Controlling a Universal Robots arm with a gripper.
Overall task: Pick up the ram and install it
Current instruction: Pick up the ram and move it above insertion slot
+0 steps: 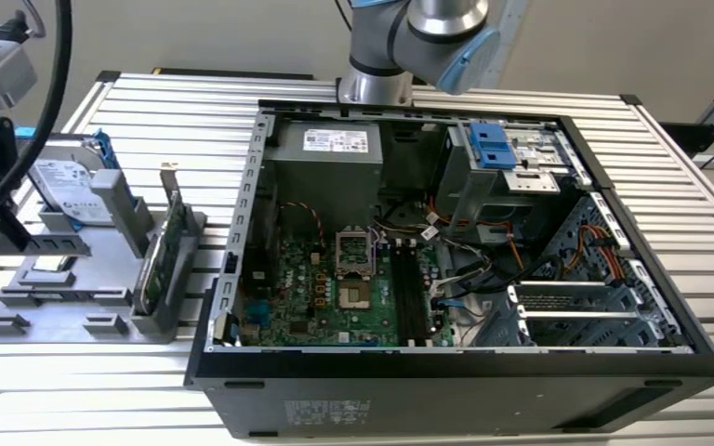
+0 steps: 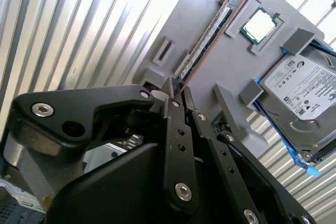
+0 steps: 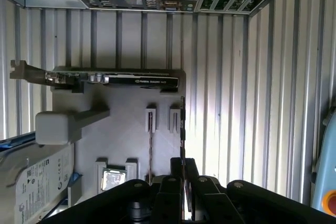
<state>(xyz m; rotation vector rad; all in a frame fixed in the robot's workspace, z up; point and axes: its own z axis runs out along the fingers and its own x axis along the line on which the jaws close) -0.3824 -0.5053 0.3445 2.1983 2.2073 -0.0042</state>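
Fingers [image 2: 171, 100] pinch ram [image 2: 209, 34]; white-labelled hard drive [image 2: 299, 85] nearby.

An open computer case [image 1: 456, 404] lies mid-worktop [image 1: 171, 102]; by the worktop's edge at the exterior view's left, a grey holder [image 1: 53, 321] carries a hard drive [image 1: 66, 190], a bracketed card [image 1: 165, 255] and a processor [image 2: 259, 25].

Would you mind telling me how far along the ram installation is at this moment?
Done: nothing is installed yet. In hand: in both wrist views the gripper sits at one end of the ram, which is held above the gray holder, lifted out. Left: the install; in the exterior view the black memory slots on the motherboard look empty.
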